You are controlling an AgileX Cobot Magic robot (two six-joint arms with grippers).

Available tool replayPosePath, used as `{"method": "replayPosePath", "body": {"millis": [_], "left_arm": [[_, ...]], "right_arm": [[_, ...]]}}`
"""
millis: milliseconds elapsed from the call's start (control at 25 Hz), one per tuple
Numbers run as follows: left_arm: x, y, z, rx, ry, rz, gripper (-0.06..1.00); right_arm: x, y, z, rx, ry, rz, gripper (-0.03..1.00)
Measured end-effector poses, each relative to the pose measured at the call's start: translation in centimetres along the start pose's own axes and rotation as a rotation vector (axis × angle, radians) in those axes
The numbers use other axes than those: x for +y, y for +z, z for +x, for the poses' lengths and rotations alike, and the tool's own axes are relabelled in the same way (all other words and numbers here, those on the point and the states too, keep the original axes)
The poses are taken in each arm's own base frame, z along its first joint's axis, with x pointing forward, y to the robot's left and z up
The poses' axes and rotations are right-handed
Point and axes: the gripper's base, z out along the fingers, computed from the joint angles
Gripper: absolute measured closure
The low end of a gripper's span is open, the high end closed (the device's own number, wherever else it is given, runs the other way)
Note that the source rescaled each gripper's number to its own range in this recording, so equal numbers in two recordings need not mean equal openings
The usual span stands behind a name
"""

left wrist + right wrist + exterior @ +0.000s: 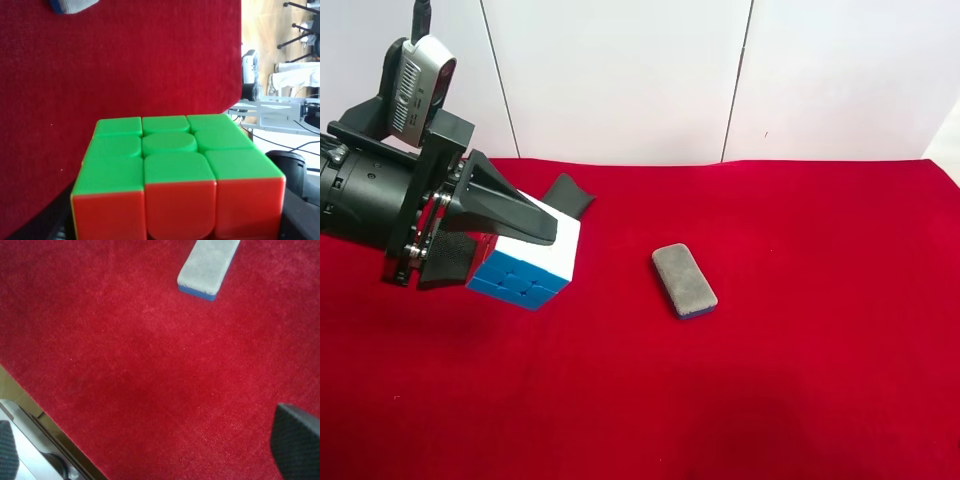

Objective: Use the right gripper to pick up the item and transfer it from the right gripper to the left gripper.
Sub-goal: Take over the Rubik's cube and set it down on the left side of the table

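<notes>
The item (525,265), a small puzzle cube showing white and blue faces, hangs above the red cloth at the left of the exterior high view. My left gripper (520,250), with the ribbed silver-grey box on top, is shut on it; one long black finger (515,212) lies across its top. The left wrist view is filled by the item (170,175), green and orange-red faces toward the camera, in the left gripper (175,215). My right gripper (150,445) stands open above bare cloth, nothing between its fingertips (297,440). It is outside the exterior high view.
A grey oblong eraser (684,281) lies on the red cloth (770,380) mid-table, also seen as the eraser (209,265) and the eraser (70,5). A dark case (568,195) lies behind the cube. The cloth's edge (45,410) runs near the right gripper.
</notes>
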Motion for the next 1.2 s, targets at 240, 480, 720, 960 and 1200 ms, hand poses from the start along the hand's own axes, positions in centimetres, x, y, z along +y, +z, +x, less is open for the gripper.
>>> {"method": "replayPosePath", "body": {"millis": [240,480,720,960,1200], "left_arm": [[0.4,0.0,0.1,0.015,0.034,-0.038,0.92],[0.4,0.0,0.2,0.018,0.045,-0.048,0.92],[0.5,0.0,-0.1,-0.009,0.088,-0.059,0.92],[0.8,-0.1,-0.6,-0.063,0.111,-0.094,0.92],[2.2,-0.7,-1.6,-0.128,0.187,-0.223,0.92]], "right_arm": [[-0.1,0.0,0.0,-0.001,0.035,0.043,-0.03],[-0.4,-1.4,0.9,-0.102,0.157,0.203,-0.03],[0.1,-2.6,1.9,-0.203,0.319,0.461,-0.03],[0.1,-2.6,1.9,-0.202,0.383,0.556,-0.03],[0.1,-2.6,1.9,-0.202,0.383,0.556,-0.03]]}}
